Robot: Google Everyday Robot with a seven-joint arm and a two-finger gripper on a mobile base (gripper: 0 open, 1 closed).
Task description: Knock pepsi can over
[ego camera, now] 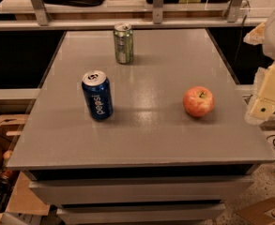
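Note:
The pepsi can (97, 95) is dark blue with white lettering and a silver top. It stands upright on the left part of the grey table (141, 135). My gripper (264, 102) shows as cream-coloured parts at the right edge of the view, beyond the table's right edge. It is far to the right of the can and touches nothing on the table.
A green-and-silver can (123, 43) stands upright near the table's far edge. A red apple (198, 101) lies on the right part of the table, between the pepsi can and my gripper. A rail and shelf (127, 22) run behind the table. Cardboard boxes (5, 139) sit on the floor at the left.

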